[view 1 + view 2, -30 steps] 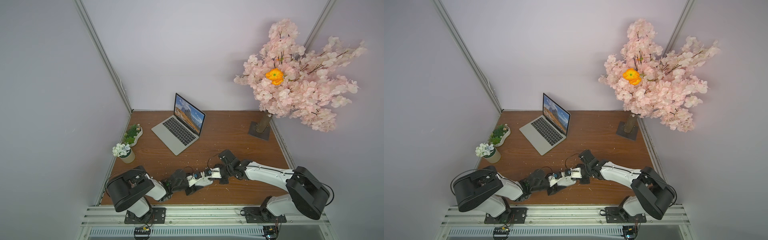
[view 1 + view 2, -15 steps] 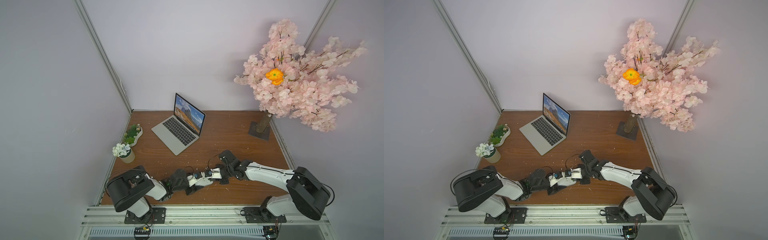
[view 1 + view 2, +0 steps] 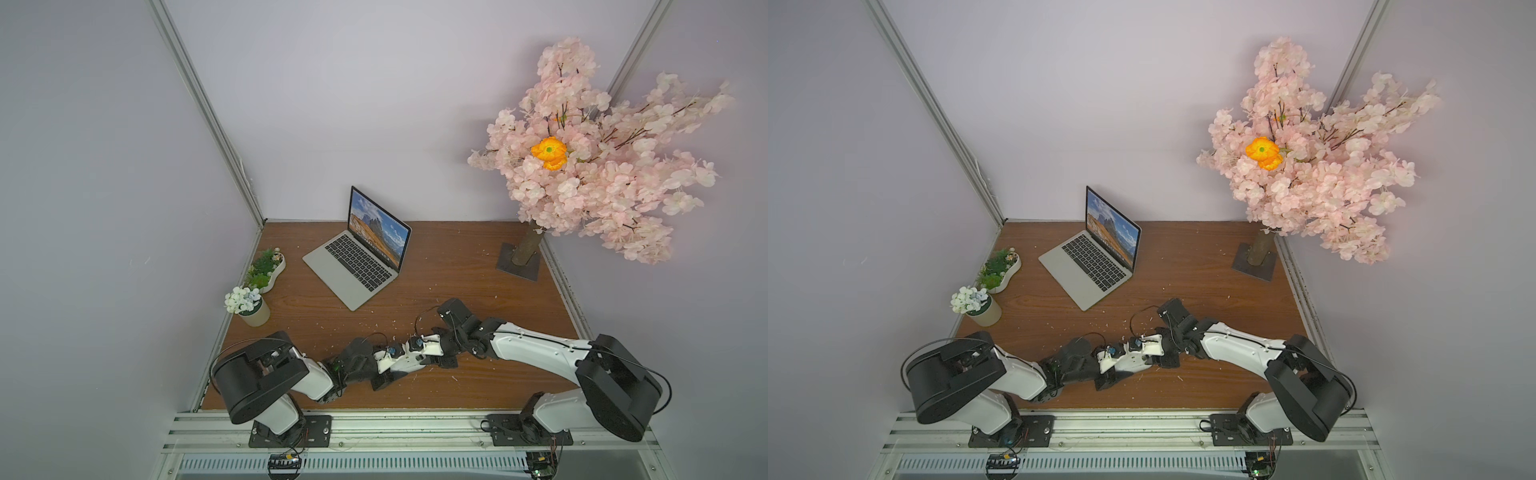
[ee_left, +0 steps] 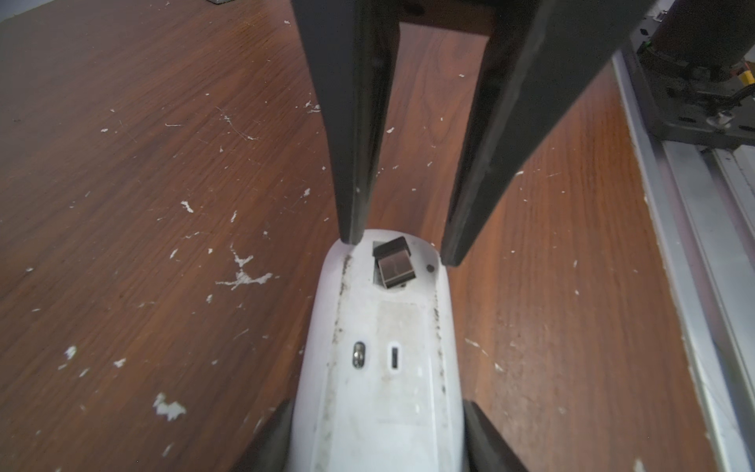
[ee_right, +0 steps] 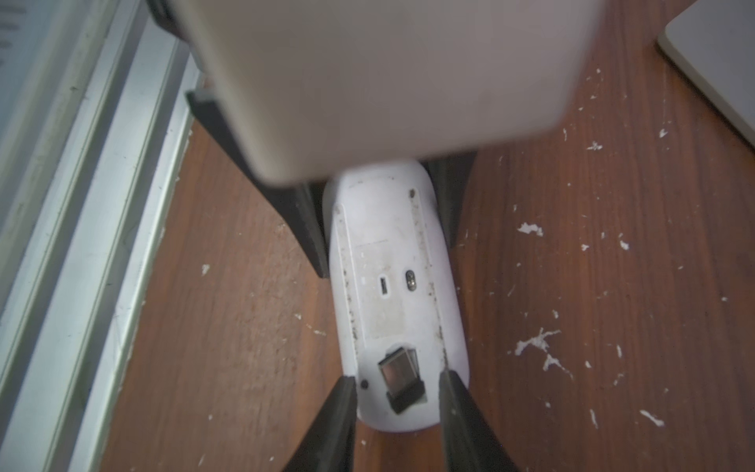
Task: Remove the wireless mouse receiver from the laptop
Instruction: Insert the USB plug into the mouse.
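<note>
While left gripper (image 4: pixel 378 408) clasps upturned mouse (image 4: pixel 380 347), receiver (image 4: pixel 394 261) crooked atop it

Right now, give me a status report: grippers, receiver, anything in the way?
Left gripper shut on upturned mouse. Right gripper open, straddling receiver. Receiver sits crooked in mouse's slot, away from laptop. Nothing blocking.

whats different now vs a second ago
Nothing visibly shifted in the top views: the left end effector and right end effector stay met near the front edge, their jaws too small there to compare. Now the right one is open either side of the wireless mouse receiver, which lies askew in the underside slot of the mouse, untouched; the left is shut on the mouse. The laptop is unmoved.
</note>
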Available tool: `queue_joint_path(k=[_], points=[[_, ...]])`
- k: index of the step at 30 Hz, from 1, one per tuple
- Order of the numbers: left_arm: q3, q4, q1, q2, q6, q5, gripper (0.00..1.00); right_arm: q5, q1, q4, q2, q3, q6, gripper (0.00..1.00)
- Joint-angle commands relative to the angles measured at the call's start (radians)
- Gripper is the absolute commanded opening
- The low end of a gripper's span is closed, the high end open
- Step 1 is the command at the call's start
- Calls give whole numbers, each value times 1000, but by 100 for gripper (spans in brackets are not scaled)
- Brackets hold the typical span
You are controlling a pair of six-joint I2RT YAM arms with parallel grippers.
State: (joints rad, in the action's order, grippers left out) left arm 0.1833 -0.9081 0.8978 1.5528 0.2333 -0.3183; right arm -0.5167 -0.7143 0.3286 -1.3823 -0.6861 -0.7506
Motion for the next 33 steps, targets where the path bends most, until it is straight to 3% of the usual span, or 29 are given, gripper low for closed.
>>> queue_joint_path(k=[1,4,7,11,13,18,22,33], points=[[13,42,11,-8,9,1,52,-105,52,15,62,-51,95,43],[15,49,11,-10,12,1,52,-140,96,14,96,-65,182,48],[16,49,10,-7,12,1,52,-98,110,-26,103,-72,415,55],[13,42,11,-7,8,1,52,-8,111,-8,70,-102,768,53],[13,41,10,-8,6,7,52,45,111,66,49,-124,875,50],[18,42,13,2,6,9,52,7,75,133,63,-78,911,54],[23,45,11,7,8,7,52,53,36,119,52,-16,922,56],[24,58,11,8,8,9,52,104,18,59,5,6,965,51]])
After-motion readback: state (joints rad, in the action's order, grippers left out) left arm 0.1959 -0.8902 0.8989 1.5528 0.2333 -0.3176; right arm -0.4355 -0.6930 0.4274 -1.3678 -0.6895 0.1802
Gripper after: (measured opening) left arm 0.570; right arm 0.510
